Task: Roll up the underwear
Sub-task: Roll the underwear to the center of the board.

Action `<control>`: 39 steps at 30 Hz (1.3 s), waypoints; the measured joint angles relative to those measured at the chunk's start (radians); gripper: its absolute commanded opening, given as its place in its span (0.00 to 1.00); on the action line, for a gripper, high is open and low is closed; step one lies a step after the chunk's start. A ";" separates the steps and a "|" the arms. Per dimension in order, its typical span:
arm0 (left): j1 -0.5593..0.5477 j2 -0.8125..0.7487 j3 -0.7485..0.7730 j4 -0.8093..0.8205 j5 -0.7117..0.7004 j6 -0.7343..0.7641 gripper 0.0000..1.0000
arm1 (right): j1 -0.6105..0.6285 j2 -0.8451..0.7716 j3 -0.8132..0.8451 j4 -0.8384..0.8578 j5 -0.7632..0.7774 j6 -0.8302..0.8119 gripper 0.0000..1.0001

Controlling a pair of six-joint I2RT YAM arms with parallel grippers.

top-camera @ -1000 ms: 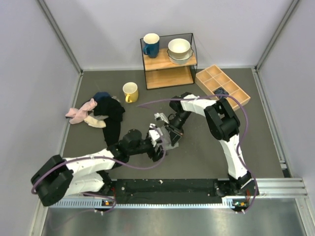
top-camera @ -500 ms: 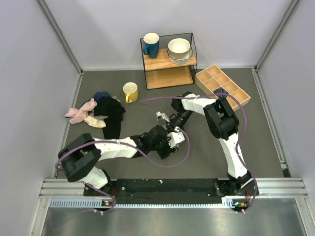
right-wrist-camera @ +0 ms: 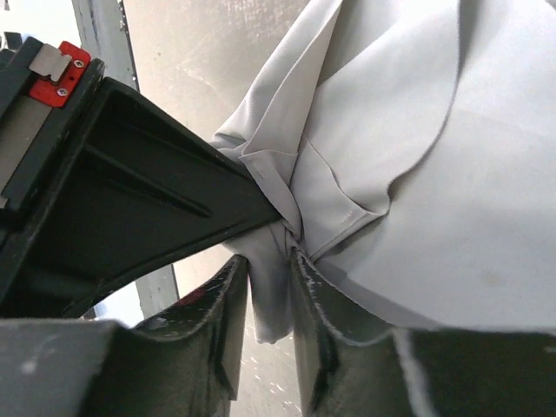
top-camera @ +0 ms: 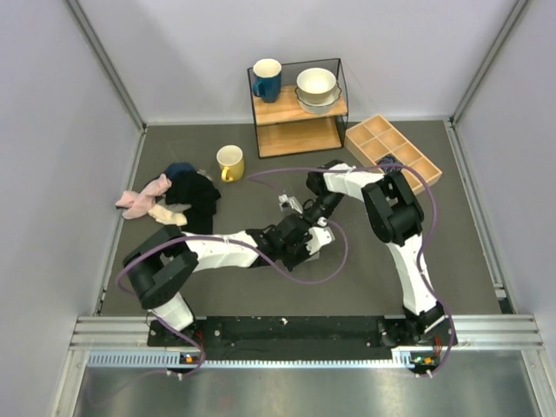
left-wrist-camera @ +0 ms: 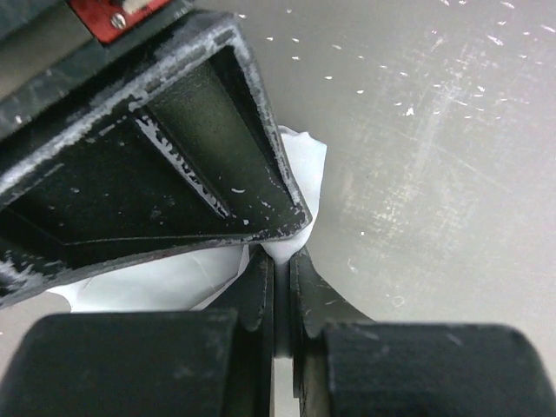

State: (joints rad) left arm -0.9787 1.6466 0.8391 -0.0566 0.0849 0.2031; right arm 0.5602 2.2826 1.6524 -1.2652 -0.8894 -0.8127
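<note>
The grey worktop is carrying both arms toward its middle. The left arm is reaching in from the near-left corner and the right arm is bending back from the right side. Their tools are meeting tip to tip, just nearer than the centre. The underwear is lying there, bunched between them and spreading away beneath the right tool.

The right gripper is squeezing a gathered fold of the cloth between its two fingers. The left gripper is pinching a point of the same cloth, its fingers almost together.

Since a second ago the left arm has swung its elbow up from the near-left corner. Its tool has slid toward the middle, closing on the right tool, which has barely shifted.

From above, the arms are hiding nearly all of the garment, leaving only a pale scrap showing beside the tools. The right wrist view is showing its folds and a stitched seam. The left wrist view is showing the cloth running under the right tool's body.
</note>
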 measured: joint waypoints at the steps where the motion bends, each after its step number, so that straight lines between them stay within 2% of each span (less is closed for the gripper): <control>1: 0.006 0.005 0.008 -0.007 0.011 -0.004 0.00 | -0.004 0.000 0.000 -0.001 -0.001 -0.001 0.34; 4: 0.030 0.014 0.023 -0.023 0.061 -0.020 0.00 | -0.033 -0.012 0.000 -0.001 -0.003 -0.008 0.40; 8: 0.090 0.035 0.055 -0.064 0.172 -0.060 0.00 | -0.115 -0.075 -0.002 0.014 -0.002 -0.015 0.41; 14: 0.228 0.114 0.109 -0.097 0.436 -0.151 0.00 | -0.275 -0.272 -0.052 0.089 -0.019 -0.050 0.40; 17: 0.289 0.174 0.145 -0.115 0.572 -0.206 0.00 | -0.298 -0.386 -0.125 0.126 -0.044 -0.119 0.40; 19: 0.322 0.216 0.170 -0.129 0.652 -0.241 0.00 | -0.288 -0.467 -0.194 0.138 -0.080 -0.201 0.41; 24: 0.379 0.324 0.256 -0.203 0.798 -0.305 0.00 | -0.243 -0.653 -0.409 0.158 -0.148 -0.491 0.55; 26: 0.391 0.357 0.285 -0.233 0.836 -0.317 0.00 | -0.200 -0.698 -0.479 0.202 -0.151 -0.555 0.56; 32: 0.407 0.389 0.309 -0.262 0.873 -0.340 0.01 | 0.020 -0.791 -0.690 0.521 0.021 -0.529 0.56; 35: 0.408 0.389 0.309 -0.262 0.874 -0.347 0.01 | 0.108 -0.760 -0.702 0.640 0.137 -0.508 0.56; 39: 0.412 0.389 0.309 -0.261 0.872 -0.359 0.02 | 0.159 -0.696 -0.706 0.752 0.252 -0.492 0.54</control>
State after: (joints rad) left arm -0.5667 2.0361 1.1484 -0.3176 0.9573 -0.1555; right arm 0.7189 1.5867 0.9459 -0.5133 -0.6376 -1.3045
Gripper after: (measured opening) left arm 0.053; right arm 0.559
